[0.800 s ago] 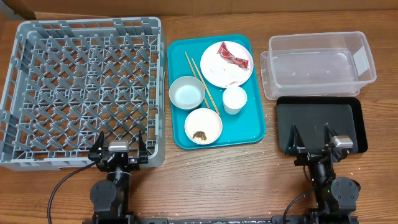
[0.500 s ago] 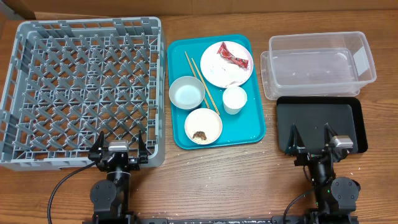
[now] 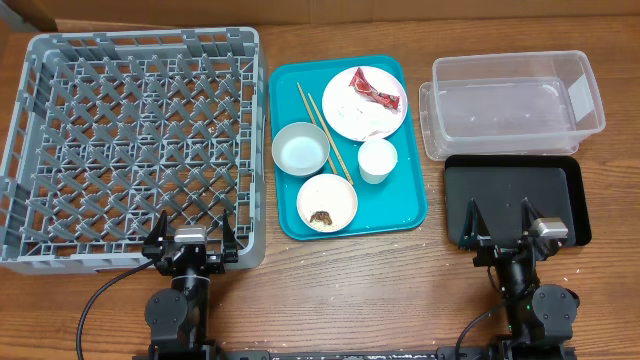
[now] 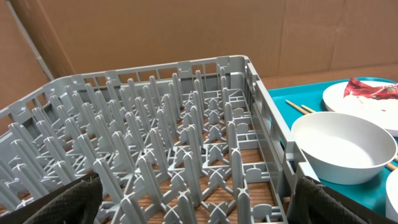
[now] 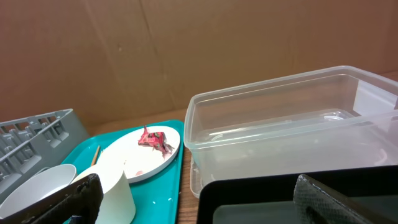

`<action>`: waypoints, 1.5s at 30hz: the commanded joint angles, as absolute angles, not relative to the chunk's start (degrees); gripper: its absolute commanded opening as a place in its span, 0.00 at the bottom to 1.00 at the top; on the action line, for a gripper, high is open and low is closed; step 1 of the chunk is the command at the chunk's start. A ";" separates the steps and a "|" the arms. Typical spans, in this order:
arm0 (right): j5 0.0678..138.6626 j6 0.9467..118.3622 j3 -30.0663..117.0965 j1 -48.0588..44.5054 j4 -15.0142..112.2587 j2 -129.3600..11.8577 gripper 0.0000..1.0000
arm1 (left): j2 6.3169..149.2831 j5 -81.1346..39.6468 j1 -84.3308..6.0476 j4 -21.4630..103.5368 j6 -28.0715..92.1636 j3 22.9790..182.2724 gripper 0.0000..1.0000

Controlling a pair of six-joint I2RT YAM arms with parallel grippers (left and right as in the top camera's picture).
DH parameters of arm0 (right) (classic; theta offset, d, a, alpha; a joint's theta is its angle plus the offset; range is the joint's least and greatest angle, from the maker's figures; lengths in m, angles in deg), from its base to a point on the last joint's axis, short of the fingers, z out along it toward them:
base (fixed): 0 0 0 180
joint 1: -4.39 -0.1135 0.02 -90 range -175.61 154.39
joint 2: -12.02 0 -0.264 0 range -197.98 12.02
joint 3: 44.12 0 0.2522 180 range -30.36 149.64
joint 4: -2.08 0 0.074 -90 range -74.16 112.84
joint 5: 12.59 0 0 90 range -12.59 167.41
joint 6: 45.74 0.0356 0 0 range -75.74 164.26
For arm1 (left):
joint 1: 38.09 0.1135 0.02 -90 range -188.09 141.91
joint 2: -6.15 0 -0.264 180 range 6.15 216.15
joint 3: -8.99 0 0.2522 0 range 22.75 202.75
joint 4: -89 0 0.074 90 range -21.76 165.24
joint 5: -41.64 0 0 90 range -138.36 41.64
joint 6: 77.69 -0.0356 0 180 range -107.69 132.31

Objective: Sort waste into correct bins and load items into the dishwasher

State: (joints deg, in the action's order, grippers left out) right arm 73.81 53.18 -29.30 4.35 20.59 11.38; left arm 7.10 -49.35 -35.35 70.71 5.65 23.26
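Both robot arms sit at the near edge of the wooden table point(image 3: 330, 290). The left claw point(image 3: 195, 222) is spread wide and has hold of nothing. It points forward over the big grey dish rack point(image 3: 140, 42). The rack has nothing in it.

The right claw point(image 3: 499, 212) is spread wide too, and it also holds nothing. Its tips sit over the near end of the flat black tray point(image 3: 510, 185). Just behind the black tray is the clear plastic tub point(image 3: 500, 110), and the two touch. Both are bare inside.

Between the rack and the bins lies a teal tray point(image 3: 400, 200). All the dishes are on it. At the far right of the tray is the round pale plate point(image 3: 345, 120), with the shiny red wrapper point(image 3: 374, 90) lying on top. The small white cup point(image 3: 378, 160) stands just in front of the plate. One white bowl point(image 3: 301, 149) sits on the left side of the tray, with nothing in it. The other white bowl point(image 3: 327, 200) is nearer to the arms and has a small brown lump point(image 3: 321, 216) in it. The two wooden chopsticks point(image 3: 338, 155) lie slanted on the tray, running between the bowls and the plate.
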 commanded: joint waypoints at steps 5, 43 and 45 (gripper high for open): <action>74.95 52.75 -29.89 4.57 20.39 11.86 1.00 | 6.43 -48.72 -35.07 70.82 4.58 23.02 1.00; 59.93 48.22 -8.69 4.55 14.80 -2.66 1.00 | 12.48 -41.22 -35.11 74.71 2.46 37.34 1.00; 57.77 48.22 -3.55 4.55 16.04 -7.84 1.00 | 16.04 -41.22 -35.11 73.02 2.44 41.47 1.00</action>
State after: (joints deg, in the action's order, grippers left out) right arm 63.28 48.92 -11.66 4.35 15.43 -1.45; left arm 11.19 -42.25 -35.35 74.34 1.65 34.59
